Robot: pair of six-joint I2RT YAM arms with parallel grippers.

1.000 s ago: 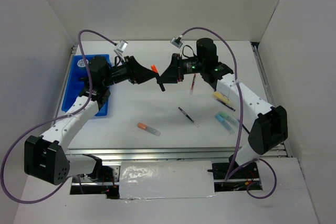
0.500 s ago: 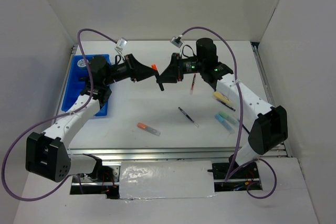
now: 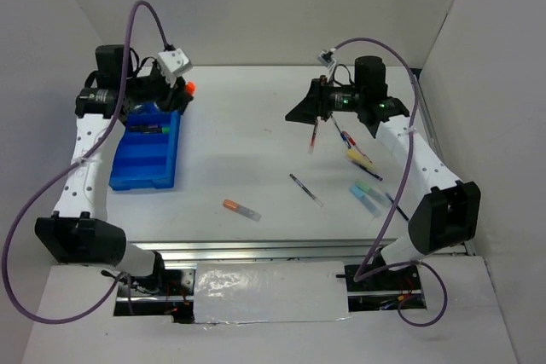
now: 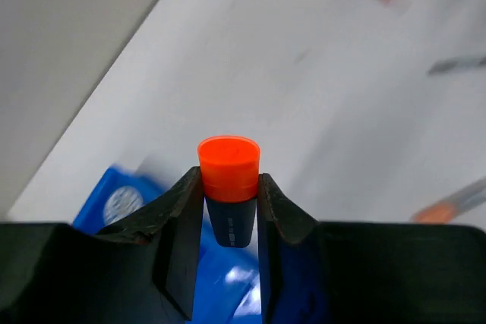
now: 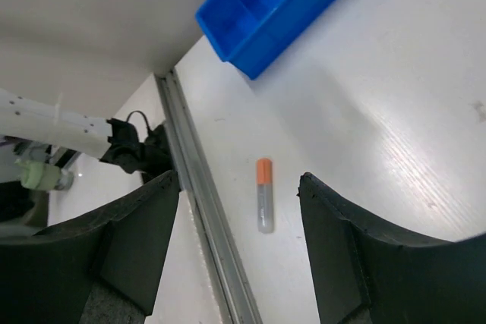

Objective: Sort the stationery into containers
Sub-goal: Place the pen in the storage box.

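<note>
In the top view my left gripper (image 3: 182,94) hangs over the far right corner of the blue tray (image 3: 143,170). It is shut on an orange-capped marker (image 3: 189,88) with a dark body (image 4: 228,210). In the left wrist view the tray (image 4: 106,191) lies below the jaws. My right gripper (image 3: 295,114) is open and holds nothing, raised over the middle of the table. An orange marker (image 3: 240,208) lies on the table and shows between the right jaws (image 5: 263,194). A dark pen (image 3: 305,190), a red pen (image 3: 314,136), a yellow marker (image 3: 360,158) and light blue markers (image 3: 367,194) lie to the right.
White walls close in the table at the back and both sides. A metal rail (image 3: 256,249) runs along the near edge and shows in the right wrist view (image 5: 199,202). Purple cables loop over both arms. The tray (image 5: 282,1) holds some stationery.
The left gripper closed on the orange-capped marker that the right gripper held. The right gripper opened and drew back right. The left arm swung left with the marker to above the tray.
</note>
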